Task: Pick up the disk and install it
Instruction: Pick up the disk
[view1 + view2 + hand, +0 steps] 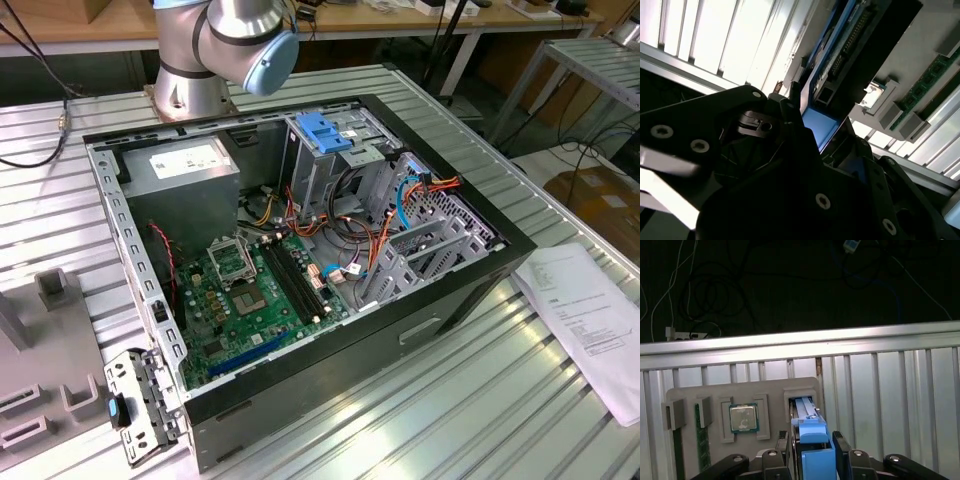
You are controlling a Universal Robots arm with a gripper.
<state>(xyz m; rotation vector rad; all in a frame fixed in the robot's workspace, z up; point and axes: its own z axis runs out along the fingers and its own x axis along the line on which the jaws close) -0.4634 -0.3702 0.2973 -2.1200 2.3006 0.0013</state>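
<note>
Where the grey tray [690, 395] holds a memory stick [700, 435] and a processor chip [743, 418], we see the disk [807, 410] standing on edge in the neighbouring slot. The gripper [811, 436] has its fingers [842, 450] closed against both blue sides. Past the tray's edge, ribbed tabletop [890, 405] lies open.

Grey arm [185, 60], blue-capped joint [268, 55] near its base; black gripper [814, 441] in both wrist views.

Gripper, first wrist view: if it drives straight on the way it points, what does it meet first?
The disk: its blue-railed end sits right in front of the gripper, standing in a slot of the grey holder. Past it, probably the slot's floor, but depth is unclear.
</note>
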